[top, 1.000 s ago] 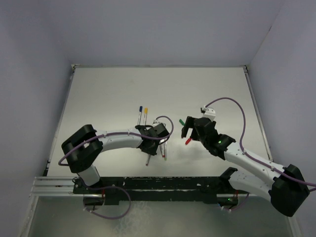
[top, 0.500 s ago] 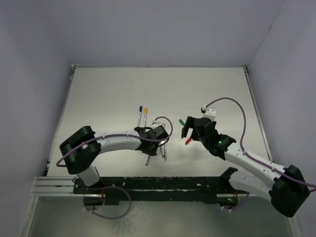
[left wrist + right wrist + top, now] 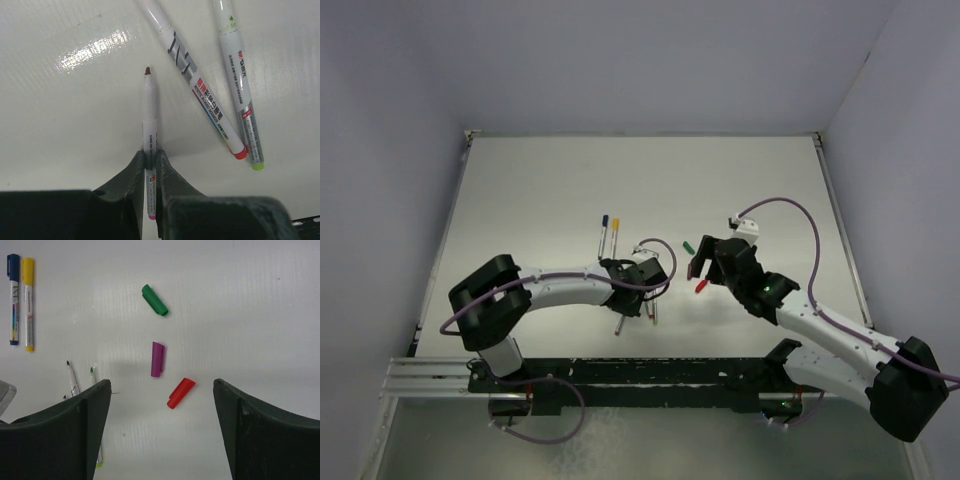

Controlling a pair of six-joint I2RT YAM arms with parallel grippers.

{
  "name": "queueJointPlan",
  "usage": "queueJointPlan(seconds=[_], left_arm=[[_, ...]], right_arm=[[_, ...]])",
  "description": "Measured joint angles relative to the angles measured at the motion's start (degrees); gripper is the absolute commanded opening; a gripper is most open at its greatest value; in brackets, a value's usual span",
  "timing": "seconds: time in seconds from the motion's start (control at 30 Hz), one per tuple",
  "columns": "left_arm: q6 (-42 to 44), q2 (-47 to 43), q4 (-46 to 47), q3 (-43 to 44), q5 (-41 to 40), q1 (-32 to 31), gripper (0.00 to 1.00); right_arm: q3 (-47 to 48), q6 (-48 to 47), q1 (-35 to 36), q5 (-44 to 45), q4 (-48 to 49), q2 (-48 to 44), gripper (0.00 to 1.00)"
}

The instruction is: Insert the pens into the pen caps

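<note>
My left gripper [image 3: 151,156] is shut on a thin white pen [image 3: 149,117] with a dark bare tip and a magenta end, just over the table. It also shows in the top view [image 3: 640,274]. Two uncapped pens lie to its right, one red-ended [image 3: 200,85] and one green-ended [image 3: 241,95]. My right gripper [image 3: 161,389] is open and empty above the purple cap [image 3: 157,359] and the red cap [image 3: 180,393]. The green cap [image 3: 154,300] lies farther off. Two pens lie side by side with the blue cap [image 3: 13,265] and the yellow cap [image 3: 28,267] on them.
The white table [image 3: 540,190] has raised edges at left, back and right. The capped pens [image 3: 609,232] lie just beyond the left gripper. The green cap [image 3: 688,246] and red cap [image 3: 701,286] show beside the right gripper [image 3: 705,262].
My left gripper has shifted slightly right and toward the near edge while closing on the pen. The right gripper has hardly moved.
</note>
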Motion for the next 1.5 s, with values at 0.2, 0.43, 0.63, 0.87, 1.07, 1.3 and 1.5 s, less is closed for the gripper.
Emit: queueJointPlan(seconds=[0.2, 0.43, 0.63, 0.87, 1.07, 1.3, 1.5], left_arm=[[0.07, -0.2, -0.17, 0.0, -0.61, -0.24, 0.0], [-0.46, -3.45, -3.76, -1.18, -0.63, -0.9, 0.0], [-0.46, -8.57, -11.1, -2.1, -1.14, -1.33, 0.0], [-0.28, -19.12, -12.61, -1.55, -4.24, -1.44, 0.0], [0.7, -22.1, -11.06, -1.6, -5.79, -1.49, 0.0], [1.16, -26.75, -6.49, -4.9, -6.32, -1.53, 0.0], [2.23, -28.15, -4.37, -5.68, -6.38, -1.53, 0.0]], right_arm=[[0.02, -0.11, 0.0, 0.02, -0.07, -0.11, 0.58], [0.31, -0.94, 0.0, 0.09, -0.22, 2.1, 0.39], [2.71, -2.67, 0.0, -0.61, 0.0, 8.46, 0.22], [6.32, -4.68, 0.0, -2.01, 0.52, 15.91, 0.33], [8.98, -5.79, 0.0, -2.56, 0.94, 20.68, 0.42], [11.61, -6.36, -0.04, -3.65, 0.94, 26.36, 0.48], [12.59, -6.45, -0.04, -4.24, 0.87, 29.83, 0.5]])
